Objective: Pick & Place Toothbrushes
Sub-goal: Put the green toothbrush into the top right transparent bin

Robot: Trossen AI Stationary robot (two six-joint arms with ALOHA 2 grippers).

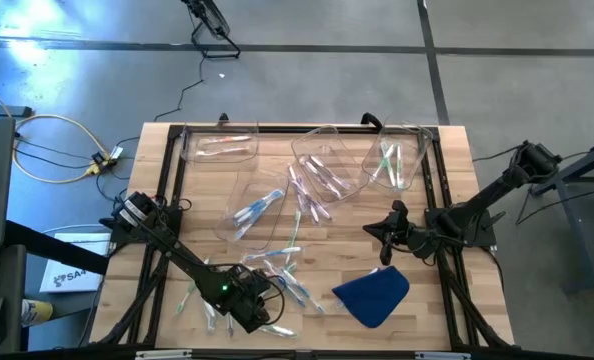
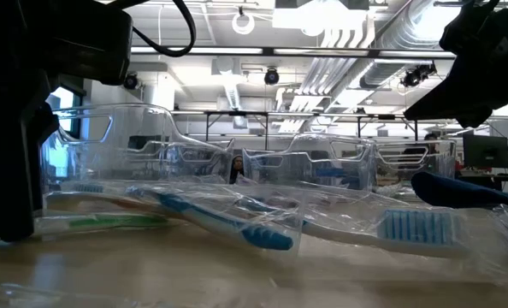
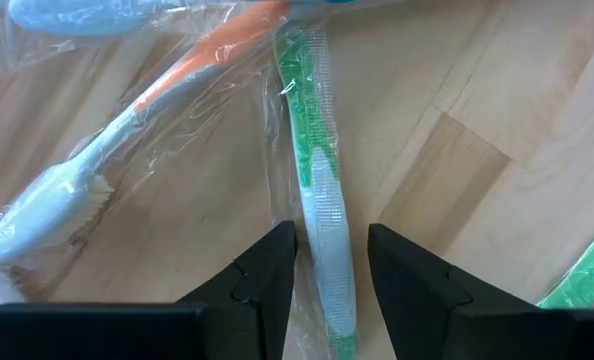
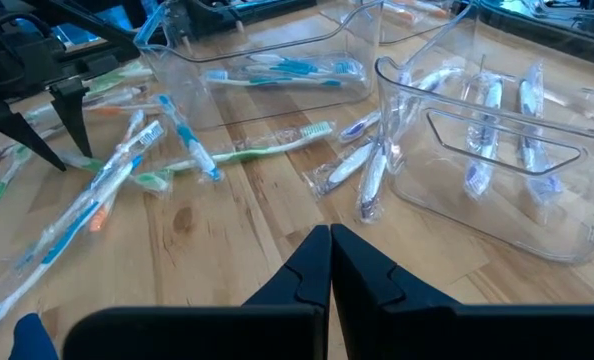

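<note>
- My target is a green brush (image 3: pixel 312 190), wrapped in clear film and lying flat on the tabletop (image 1: pixel 447 190); in the left wrist view it runs straight into the gap between my left claw's (image 3: pixel 332 275) two fingers.
- That left claw (image 1: pixel 249 310) sits low in the frame of the high view, bottom centre. Its jaws stand part open on either side of the brush; I can't say they touch it, so I judge it not yet gripped.
- Around it a loose pile of brushes (image 1: pixel 277 265) is scattered across the lower middle of the tabletop, some blue, some orange, all wrapped.
- Further up, the clear bins already hold some: one bin at upper left (image 1: pixel 219 147), a long one in the middle (image 1: pixel 257 205), a tilted one beside it (image 1: pixel 327 165) and one at upper right (image 1: pixel 397 160).
- A few brushes lie on the wood between the middle bins (image 1: pixel 312 205), outside any of them.
- So I'd call the job partly done: several binned, many left.
- My right claw (image 1: pixel 385 240) waits closed and empty at centre right, just above the blue cloth (image 1: pixel 372 293).
</note>
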